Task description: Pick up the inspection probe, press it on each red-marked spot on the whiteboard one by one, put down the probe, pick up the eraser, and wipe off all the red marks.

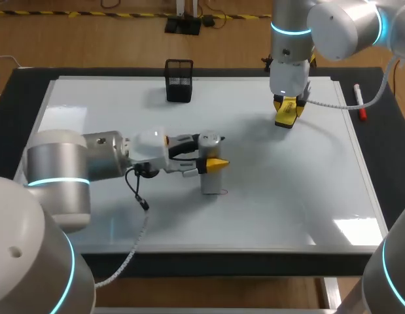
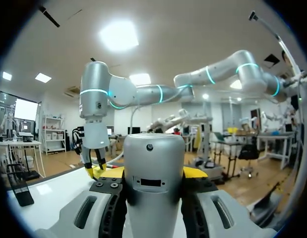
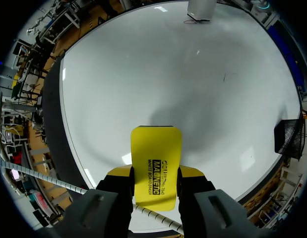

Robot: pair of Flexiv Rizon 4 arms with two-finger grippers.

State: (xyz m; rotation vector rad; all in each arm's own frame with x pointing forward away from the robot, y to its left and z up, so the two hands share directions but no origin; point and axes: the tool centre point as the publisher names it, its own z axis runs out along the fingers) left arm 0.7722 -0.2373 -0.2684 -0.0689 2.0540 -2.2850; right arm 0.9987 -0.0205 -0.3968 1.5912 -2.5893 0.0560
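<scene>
Since the left gripper (image 1: 214, 163) was pinching the probe (image 1: 211, 184), which stood upright near the whiteboard's (image 1: 267, 209) middle, putting it down well likely meant spreading the fingers evenly and backing off level, lest it topple. Over the whiteboard's far right part, the right gripper (image 1: 288, 110) clamped the eraser (image 1: 286, 114). A small red mark showed by the probe's base, so any wiping should run flat.

**Both end effectors clamped**

The left arm (image 1: 91, 160) reaches in low and level. The left end effector (image 1: 214, 164) grips the upright probe (image 1: 211, 184) from both sides. The right arm (image 1: 290, 46) hangs vertically, and the right end effector (image 1: 287, 111) points downward, clasping the eraser (image 3: 156, 158).
</scene>
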